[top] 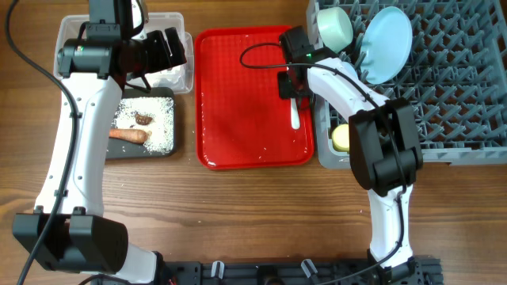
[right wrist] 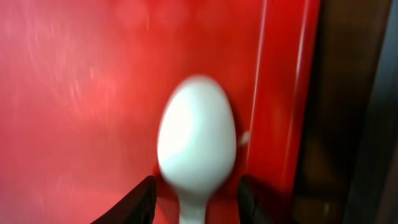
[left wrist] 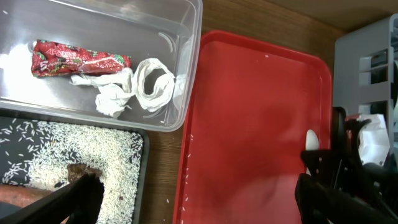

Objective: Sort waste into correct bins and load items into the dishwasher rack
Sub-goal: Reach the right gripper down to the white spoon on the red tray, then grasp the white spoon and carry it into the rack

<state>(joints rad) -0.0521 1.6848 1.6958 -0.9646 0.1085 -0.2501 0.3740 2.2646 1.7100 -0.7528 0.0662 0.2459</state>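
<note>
The white spoon (top: 295, 113) lies on the red tray (top: 238, 95) near its right rim. My right gripper (top: 291, 85) is open and low over it, a finger on each side of the spoon's neck (right wrist: 198, 140). My left gripper (top: 170, 51) is open and empty above the clear tub (left wrist: 180, 37), which holds the red wrapper (left wrist: 78, 60) and white tissue (left wrist: 134, 87). The black tray (top: 169, 146) holds rice (top: 158, 127), the carrot stick (top: 128, 134) and the brown lump (top: 143, 119). The grey rack (top: 451, 87) holds the blue plate (top: 388, 43), green bowl (top: 334, 28) and yellow cup (top: 341, 138). The blue bowl is out of view.
A few rice grains lie on the red tray's left edge (left wrist: 186, 186) and on the wood beside it. The rack's left wall stands close to the right of the spoon. The right arm crosses over the rack's front left corner.
</note>
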